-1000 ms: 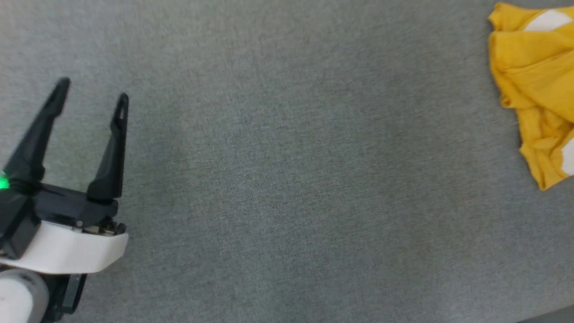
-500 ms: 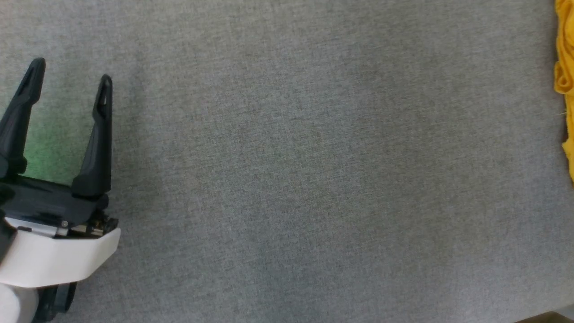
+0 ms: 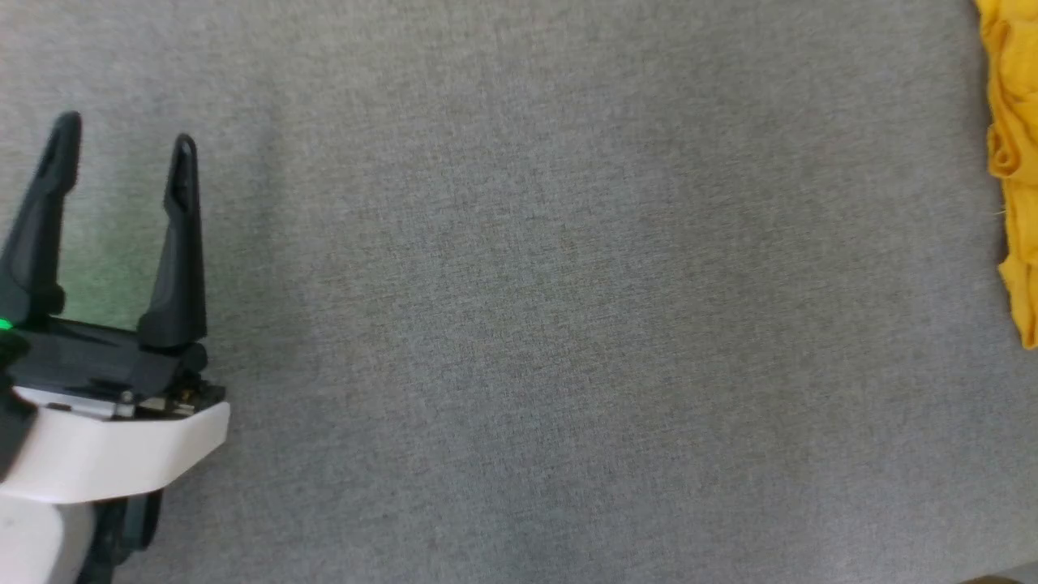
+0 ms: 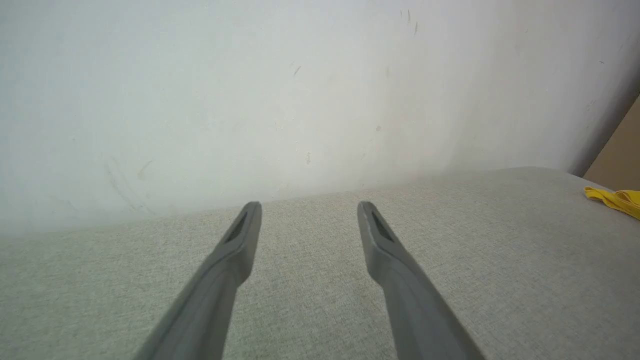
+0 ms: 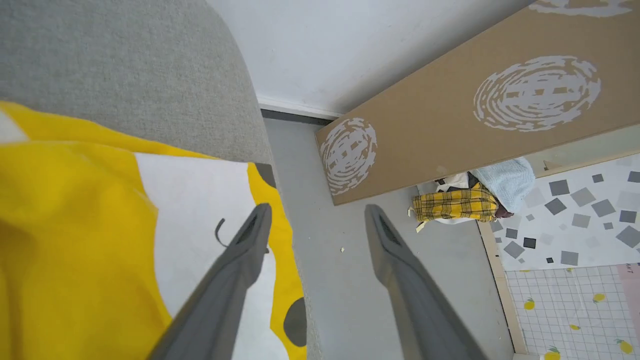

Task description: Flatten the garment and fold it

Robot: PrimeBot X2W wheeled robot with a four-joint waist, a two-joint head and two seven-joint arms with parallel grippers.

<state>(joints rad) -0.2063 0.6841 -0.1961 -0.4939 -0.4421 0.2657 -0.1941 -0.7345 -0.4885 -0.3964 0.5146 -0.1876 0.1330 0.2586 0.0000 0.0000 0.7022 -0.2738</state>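
The garment (image 3: 1010, 162), bright yellow, lies crumpled at the right edge of the grey fabric surface (image 3: 527, 284) in the head view. My left gripper (image 3: 123, 134) stands open at the lower left, far from it, with nothing between its fingers. In the left wrist view the left gripper (image 4: 309, 206) hovers open over the grey surface, and a corner of the garment (image 4: 617, 199) shows far right. In the right wrist view my right gripper (image 5: 319, 209) is open just above the garment (image 5: 75, 225). Its left finger is over a white patch with a thin black mark, its right finger over the floor.
The grey surface ends in a rounded edge beside the garment, with grey floor (image 5: 345, 280) below. A brown cardboard panel (image 5: 475, 100) with white round prints leans nearby. A pile of clothes (image 5: 457, 205) and a patterned mat (image 5: 575, 300) lie beyond. A white wall (image 4: 250, 100) backs the surface.
The head camera has shifted, so less of the garment shows at the right edge than a second ago. The left gripper stays open and empty at the lower left.
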